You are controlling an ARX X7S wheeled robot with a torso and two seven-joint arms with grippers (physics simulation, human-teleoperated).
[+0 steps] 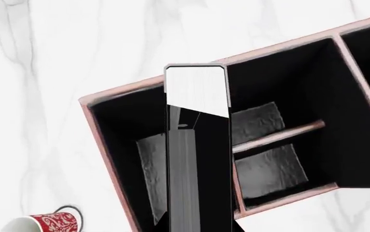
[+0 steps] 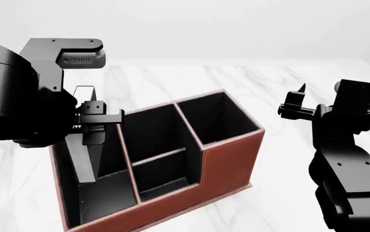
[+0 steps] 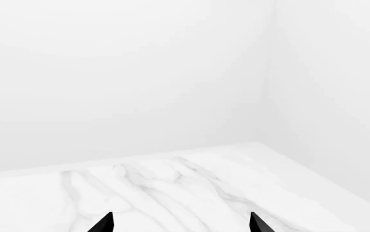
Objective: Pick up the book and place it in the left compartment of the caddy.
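My left gripper (image 1: 198, 227) is shut on the book (image 1: 198, 159), a black slab whose white page edges face away from the wrist camera. The head view shows the book (image 2: 82, 159) standing upright below the left gripper (image 2: 90, 126), its lower end at the left compartment (image 2: 101, 195) of the reddish-brown caddy (image 2: 230, 150). From the left wrist, the caddy (image 1: 107, 99) lies underneath and the left compartment (image 1: 148, 169) shows beside the book. I cannot tell whether the book touches the floor. My right gripper (image 3: 180, 224) is open and holds nothing; it hovers right of the caddy (image 2: 298, 104).
A red-and-white patterned mug (image 1: 46, 223) lies on the white marble table (image 1: 36, 96) left of the caddy, near its front corner. Two small middle bays (image 2: 156, 159) and a square end bay (image 2: 214, 116) sit right of the left compartment.
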